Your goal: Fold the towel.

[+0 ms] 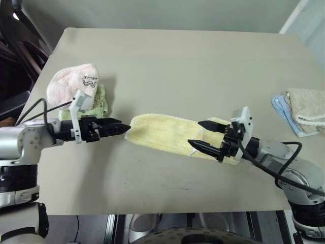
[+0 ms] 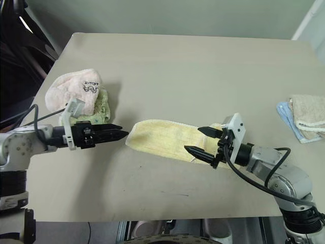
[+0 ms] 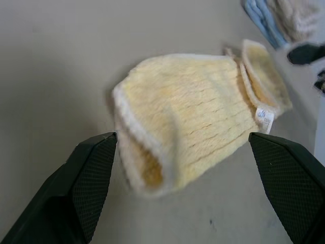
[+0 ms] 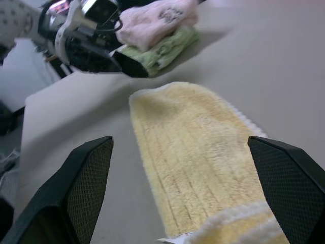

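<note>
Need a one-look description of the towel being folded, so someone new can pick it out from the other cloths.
On the tan table, look near the front edge, between the two grippers. The towel lies there as a long folded strip, with a small white tag on one edge. It is pale yellow, unlike the pink towel and green cloth stacked at left, or the beige and blue cloths at right.

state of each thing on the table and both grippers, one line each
towel: folded into a long strip, flat on the table, not held
left gripper: open, just off the towel's end
right gripper: open, over the towel's other end
pink towel: bunched on a green cloth
beige towel: folded on a blue cloth
</note>
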### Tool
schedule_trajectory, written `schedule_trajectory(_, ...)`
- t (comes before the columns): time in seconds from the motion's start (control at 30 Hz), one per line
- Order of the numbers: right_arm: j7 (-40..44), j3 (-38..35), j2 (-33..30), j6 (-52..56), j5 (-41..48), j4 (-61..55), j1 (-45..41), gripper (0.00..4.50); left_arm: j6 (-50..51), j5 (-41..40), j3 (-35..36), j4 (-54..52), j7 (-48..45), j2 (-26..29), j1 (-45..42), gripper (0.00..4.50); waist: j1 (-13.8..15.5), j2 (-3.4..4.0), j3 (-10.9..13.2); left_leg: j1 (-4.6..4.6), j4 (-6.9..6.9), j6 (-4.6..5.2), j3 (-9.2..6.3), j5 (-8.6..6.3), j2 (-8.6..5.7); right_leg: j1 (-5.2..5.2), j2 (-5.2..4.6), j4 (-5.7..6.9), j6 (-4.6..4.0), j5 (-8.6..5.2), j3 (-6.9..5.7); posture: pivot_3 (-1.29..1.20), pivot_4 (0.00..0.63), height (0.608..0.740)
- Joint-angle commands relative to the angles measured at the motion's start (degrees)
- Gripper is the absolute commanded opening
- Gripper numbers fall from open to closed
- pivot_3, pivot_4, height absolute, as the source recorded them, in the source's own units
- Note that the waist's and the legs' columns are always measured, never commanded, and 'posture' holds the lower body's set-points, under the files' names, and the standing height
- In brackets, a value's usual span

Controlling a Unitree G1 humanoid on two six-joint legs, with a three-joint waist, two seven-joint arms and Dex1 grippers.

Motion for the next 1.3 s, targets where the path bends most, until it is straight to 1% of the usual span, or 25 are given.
schedule_trajectory(0.03,2.7,0.5,-1.8,-2.4,-3.0,-0.6,-1.2,4.49,9.5,-4.3,5.8,0.7,3.4,0.5,0.8,4.50,-0.1,0.00,0.0,0.00,0.00,-0.03,0.00,-0.02,0.00,-0.01,0.00,0.00,-0.04,0.02,0.01,0.00,0.150,0.733)
schedule_trajectory(0.1,3.3,0.8,-1.9,-2.8,-4.1,0.1,-1.7,4.49,13.8,-5.5,8.1,1.7,5.7,-0.5,1.6,4.50,-0.3,0.00,0.0,0.01,-0.01,-0.10,-0.01,-0.05,0.01,-0.03,0.03,0.02,-0.08,0.02,0.02,0.00,0.150,0.733)
schedule_trajectory(0.17,3.6,0.9,-1.7,-3.0,-4.5,0.5,-1.8,4.49,15.4,-5.8,8.9,1.7,7.3,-1.0,2.1,4.50,-0.3,0.00,0.0,0.03,-0.02,-0.18,-0.04,-0.08,0.05,-0.05,0.09,0.05,-0.14,0.01,0.02,0.00,0.150,0.733)
schedule_trajectory(0.3,1.7,0.0,0.9,-2.7,-3.8,0.5,-2.3,4.49,21.8,-7.3,13.7,2.9,10.9,-5.2,4.6,4.50,-0.3,0.00,0.0,0.06,-0.04,-0.31,-0.10,-0.09,0.12,-0.06,0.24,0.08,-0.23,0.00,0.01,0.00,0.150,0.733)
schedule_trajectory(0.37,1.4,-0.2,1.5,-2.4,-4.0,0.3,-2.1,4.49,22.6,-8.1,14.6,4.6,12.8,-6.8,4.2,4.50,-0.2,-0.03,0.0,0.06,-0.04,-0.35,-0.11,-0.08,0.20,-0.06,0.31,0.08,-0.27,0.01,0.01,0.00,0.150,0.733)
schedule_trajectory(0.47,0.4,-1.0,2.4,-2.5,-4.0,0.3,-1.9,4.49,22.7,-8.9,13.6,5.8,15.1,-8.6,4.4,4.50,0.0,-0.04,0.0,0.13,-0.03,-0.40,-0.11,-0.04,0.27,-0.01,0.38,0.07,-0.32,0.04,0.00,0.00,0.150,0.733)
schedule_trajectory(0.67,-1.3,-2.3,3.3,-2.3,-4.2,0.3,-1.8,4.49,22.7,-9.8,14.1,9.5,19.7,-12.4,2.4,4.50,0.9,-0.03,0.0,0.55,-0.03,-0.36,-0.12,0.04,0.24,0.21,0.35,0.08,-0.41,0.10,0.01,0.00,0.150,0.733)
schedule_trajectory(0.8,-3.9,-4.3,5.4,-1.3,-1.9,-0.4,-1.7,4.49,22.7,-9.4,13.1,11.3,21.8,-15.5,-1.3,4.50,1.4,-0.01,0.0,0.75,-0.03,-0.38,-0.14,-0.03,0.21,0.42,0.35,0.08,-0.57,0.20,0.01,0.00,0.150,0.733)
schedule_trajectory(0.97,-5.1,-5.2,5.4,-0.2,-1.1,-1.2,-1.5,4.49,22.7,-12.9,11.7,13.0,23.9,-18.2,-5.1,4.50,1.5,-0.08,0.0,0.72,-0.03,-0.67,-0.20,-0.15,0.05,0.46,0.31,0.07,-0.81,0.37,0.05,0.00,0.150,0.733)
schedule_trajectory(1.0,-5.2,-5.3,5.3,-0.1,-1.1,-1.3,-1.4,4.49,22.7,-13.4,11.5,13.2,24.4,-18.6,-5.5,4.50,1.3,-0.12,0.0,0.67,-0.03,-0.88,-0.18,0.08,0.04,0.63,0.31,0.07,-0.77,0.40,0.07,0.00,0.150,0.733)
schedule_trajectory(1.1,-6.0,-5.7,5.3,0.4,-1.0,-1.7,-1.2,4.49,22.7,-15.5,10.4,13.5,25.5,-18.6,-5.8,4.50,1.1,-0.18,0.1,0.63,-0.05,-0.46,-0.20,0.42,0.10,0.55,0.37,0.07,-0.58,0.43,0.06,0.00,0.150,0.733)
schedule_trajectory(1.2,-6.6,-5.8,5.4,0.7,-1.1,-2.1,-0.9,4.49,22.7,-17.2,9.8,13.7,26.8,-18.4,-5.7,4.50,1.0,-0.20,0.1,0.64,-0.43,-0.60,-0.19,0.49,0.11,0.39,0.37,0.05,-0.42,0.35,0.06,0.00,0.150,0.733)
schedule_trajectory(1.3,-7.0,-5.9,5.4,0.9,-0.8,-2.7,-0.5,4.49,22.7,-18.3,10.2,13.9,28.1,-18.3,-5.5,4.50,1.1,-0.23,0.1,0.64,-0.87,-0.68,-0.17,0.65,0.10,0.25,0.35,0.00,-0.45,0.24,0.06,0.00,0.150,0.733)
